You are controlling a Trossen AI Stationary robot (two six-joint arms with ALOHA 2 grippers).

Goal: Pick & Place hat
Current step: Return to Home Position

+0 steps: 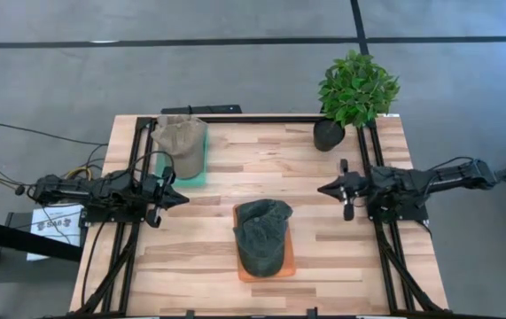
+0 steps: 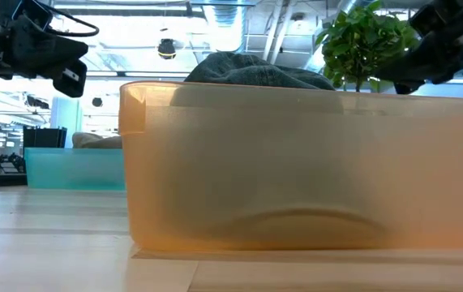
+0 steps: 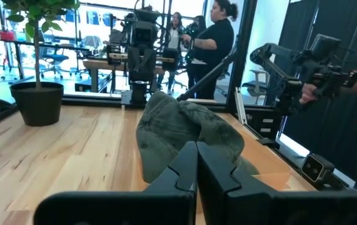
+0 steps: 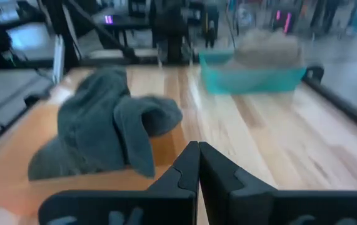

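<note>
I've got both arms high over the counter (image 1: pixel 341 257), one at each side. The left tool (image 1: pixel 180 198) hovers by the left edge with its fingers pressed together, gripping nothing. The right tool (image 1: pixel 323 188) faces it from the right edge, also closed tight and empty. I see the green cap (image 1: pixel 263 232) heaped in the orange bin (image 1: pixel 290 264), near centre. The brown cap (image 1: pixel 178 135) rests on the green bin (image 1: pixel 201 180), far left. A potted plant (image 1: pixel 356 89) stands far right.
</note>
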